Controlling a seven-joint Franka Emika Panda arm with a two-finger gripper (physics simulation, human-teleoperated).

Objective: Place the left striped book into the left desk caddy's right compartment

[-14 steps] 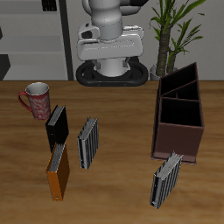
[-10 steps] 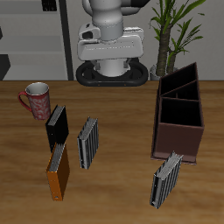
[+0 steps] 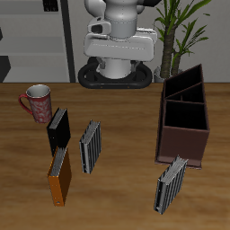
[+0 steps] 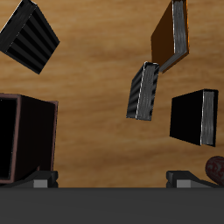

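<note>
The left striped book point(image 3: 171, 184) stands on the wood table near its front edge, just in front of the left desk caddy point(image 3: 185, 119), a tall dark maroon box with inner dividers and nothing showing inside. The wrist view shows the same book point(image 4: 31, 35) and a corner of the caddy point(image 4: 26, 140). Its twin striped book point(image 3: 90, 146) point(image 4: 144, 89) stands apart among the other books. My gripper point(image 3: 117, 45) point(image 4: 109, 179) hangs high at the back of the table, far from both, open with nothing between its fingers.
An orange book point(image 3: 59, 176) and a black book point(image 3: 58, 129) lie near the twin. A pink patterned mug point(image 3: 37, 102) stands farther back. A potted plant point(image 3: 180, 27) rises behind the caddy.
The arm's hand has shifted slightly sideways and up at the back of the table. The books, the mug and the caddy have not moved.
</note>
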